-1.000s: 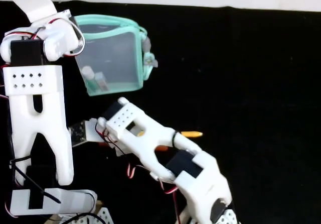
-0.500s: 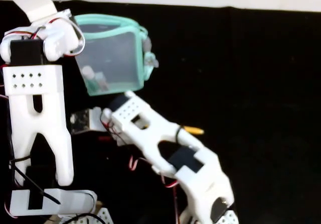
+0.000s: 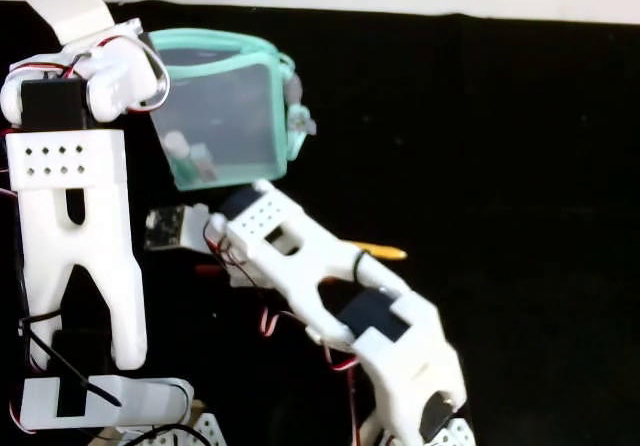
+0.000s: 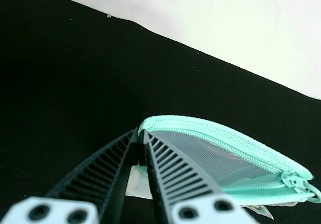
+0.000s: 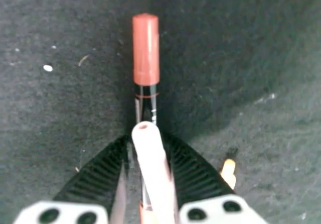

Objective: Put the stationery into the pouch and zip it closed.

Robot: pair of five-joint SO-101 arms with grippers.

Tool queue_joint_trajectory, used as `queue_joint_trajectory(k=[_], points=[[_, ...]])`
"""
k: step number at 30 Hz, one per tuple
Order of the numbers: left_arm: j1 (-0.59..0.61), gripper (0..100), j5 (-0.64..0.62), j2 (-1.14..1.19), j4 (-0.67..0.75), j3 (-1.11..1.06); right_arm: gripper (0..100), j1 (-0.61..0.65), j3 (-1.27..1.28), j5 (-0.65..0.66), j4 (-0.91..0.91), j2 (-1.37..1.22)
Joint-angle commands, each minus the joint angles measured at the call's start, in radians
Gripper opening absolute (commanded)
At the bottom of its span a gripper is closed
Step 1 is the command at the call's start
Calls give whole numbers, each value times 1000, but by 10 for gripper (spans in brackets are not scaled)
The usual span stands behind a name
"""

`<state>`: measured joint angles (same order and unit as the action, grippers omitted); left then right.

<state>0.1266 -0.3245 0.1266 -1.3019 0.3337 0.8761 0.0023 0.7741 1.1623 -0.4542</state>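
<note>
Snugly between right jaws — white marker (image 5: 149, 169), left jaws pinching pouch (image 4: 215, 133).

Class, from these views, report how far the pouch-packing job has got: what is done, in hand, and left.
Done: two small items lie in the pouch. In hand: the left tool clamps its rim, and the right tool grips a white pen. Left, it seems: the red-capped pen, the orange pencil, and zipping.
</note>
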Motion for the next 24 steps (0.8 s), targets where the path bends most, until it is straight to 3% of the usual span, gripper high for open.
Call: queue_joint_trajectory(k=[1,16,24], points=[[-7,6,-3,104,-18,-16,8,-28,-15,-61,41,99],[-7,6,-3,104,-18,-18,8,-243,-18,-387,68,374],[-8,6,-3,104,-18,-19,8,-277,-21,-535,61,460]])
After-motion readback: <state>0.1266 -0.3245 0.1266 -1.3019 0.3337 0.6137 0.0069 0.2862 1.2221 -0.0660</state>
